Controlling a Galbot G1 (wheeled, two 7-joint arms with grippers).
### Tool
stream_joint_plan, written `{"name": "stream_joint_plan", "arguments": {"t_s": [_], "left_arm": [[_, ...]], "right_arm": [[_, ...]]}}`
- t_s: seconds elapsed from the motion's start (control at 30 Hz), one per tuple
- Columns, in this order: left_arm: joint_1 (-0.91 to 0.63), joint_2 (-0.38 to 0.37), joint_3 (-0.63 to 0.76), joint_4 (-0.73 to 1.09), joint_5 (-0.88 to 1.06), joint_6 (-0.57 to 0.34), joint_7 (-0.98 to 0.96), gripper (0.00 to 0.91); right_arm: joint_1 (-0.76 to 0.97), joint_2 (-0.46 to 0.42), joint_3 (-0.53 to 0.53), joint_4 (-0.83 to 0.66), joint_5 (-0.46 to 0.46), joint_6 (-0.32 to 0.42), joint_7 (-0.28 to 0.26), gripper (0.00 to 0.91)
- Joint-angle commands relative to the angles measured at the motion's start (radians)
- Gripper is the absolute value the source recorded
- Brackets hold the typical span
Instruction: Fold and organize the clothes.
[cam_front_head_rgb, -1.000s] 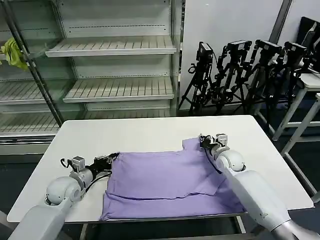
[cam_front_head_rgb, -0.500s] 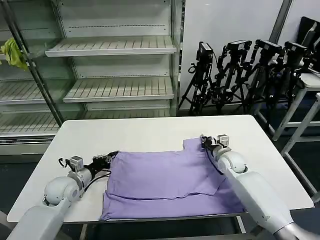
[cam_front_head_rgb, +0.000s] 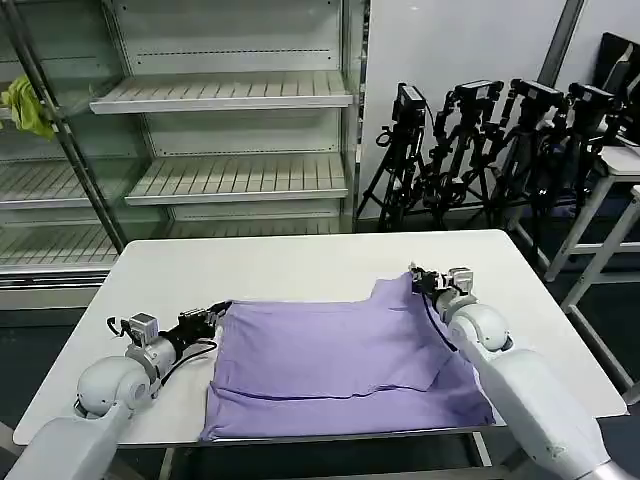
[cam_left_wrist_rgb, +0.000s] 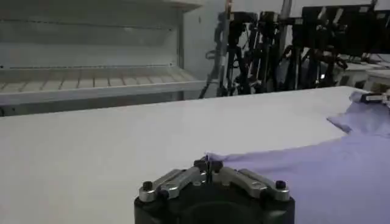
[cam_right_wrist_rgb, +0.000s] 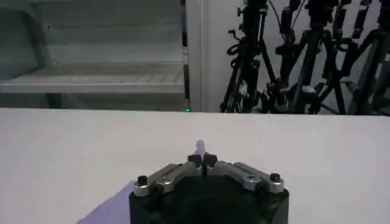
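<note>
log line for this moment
left claw: shut on shirt far left corner | right claw: shut on far right corner | shirt: far corners lifted, rest on table

the white table (cam_front_head_rgb: 300, 265) lies bare beyond the lavender t-shirt (cam_front_head_rgb: 330, 350), open from edge to edge, with bare strips at both sides too. past the far edge stand shelving racks (cam_front_head_rgb: 220, 130) and a cluster of black tripods (cam_front_head_rgb: 480, 150), well apart from the cloth.

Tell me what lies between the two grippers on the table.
In the head view, the far edge of the lavender T-shirt spans the stretch from the left gripper to the right gripper; each is shut on a corner of it, nothing else between.
</note>
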Motion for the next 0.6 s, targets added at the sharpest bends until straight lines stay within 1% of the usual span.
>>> {"name": "stream_joint_plan", "arguments": {"t_s": [0.03,0.23,0.4,0.43,0.6], "left_arm": [[0.069,0.005,-0.044,-0.096,-0.005,0.003,0.0,0.071],[0.135,0.024,-0.094,-0.171,-0.014,0.004,0.0,0.071],[0.207,0.038,-0.152,-0.242,-0.025,0.004,0.001,0.06],[0.215,0.039,-0.157,-0.25,-0.025,0.004,0.001,0.071],[0.272,0.04,-0.196,-0.318,-0.028,0.009,-0.001,0.071]], "right_arm": [[-0.084,-0.062,0.072,0.168,0.017,0.001,0.005,0.0],[-0.164,-0.1,0.15,0.272,0.032,-0.002,0.01,0.0],[-0.29,-0.144,0.217,0.384,0.043,-0.004,0.008,0.0],[-0.309,-0.147,0.229,0.403,0.043,-0.004,0.008,0.0],[-0.451,-0.173,0.29,0.504,0.027,0.001,-0.002,0.0]]}}
